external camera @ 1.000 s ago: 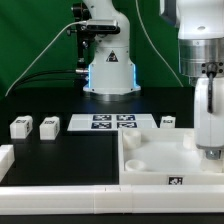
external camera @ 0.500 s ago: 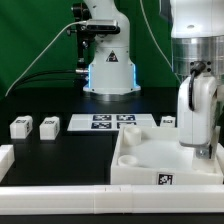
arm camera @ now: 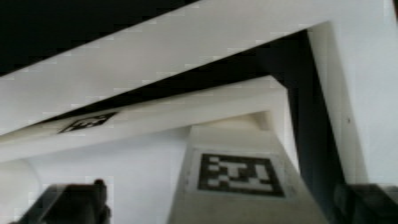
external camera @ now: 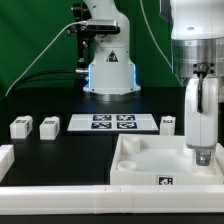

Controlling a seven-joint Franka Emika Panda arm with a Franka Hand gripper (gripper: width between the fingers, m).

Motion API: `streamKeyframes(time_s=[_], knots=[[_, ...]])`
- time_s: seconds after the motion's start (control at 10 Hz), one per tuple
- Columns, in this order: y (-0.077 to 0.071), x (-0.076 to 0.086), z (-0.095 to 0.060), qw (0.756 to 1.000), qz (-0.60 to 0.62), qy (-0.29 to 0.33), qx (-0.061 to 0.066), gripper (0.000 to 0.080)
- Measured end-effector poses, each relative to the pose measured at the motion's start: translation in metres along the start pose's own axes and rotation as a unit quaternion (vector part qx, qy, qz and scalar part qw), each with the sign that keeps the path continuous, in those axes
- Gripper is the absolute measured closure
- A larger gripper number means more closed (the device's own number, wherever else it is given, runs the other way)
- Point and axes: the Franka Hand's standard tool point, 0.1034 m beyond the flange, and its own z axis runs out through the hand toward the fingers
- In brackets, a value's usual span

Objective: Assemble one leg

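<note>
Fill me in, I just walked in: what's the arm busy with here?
The gripper has let go of a white leg upright over the large white panel, near its corner on the exterior view's right. Whether the leg is seated there cannot be told. Three more legs lie on the black table: two beside the marker board, and one on its other side.

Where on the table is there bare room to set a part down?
Free: the black table between the two legs and the front rail, left of the square panel in the exterior view. Crowded: the panel's right end, where the tool has let go of a leg, and around the marker board.
</note>
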Motion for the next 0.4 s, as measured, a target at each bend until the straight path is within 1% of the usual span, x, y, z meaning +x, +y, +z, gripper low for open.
streamKeyframes(time_s=[0.4], knots=[[-0.0003, 0.0, 0.0001, 1.0, -0.003, 0.0, 0.001, 0.0151]])
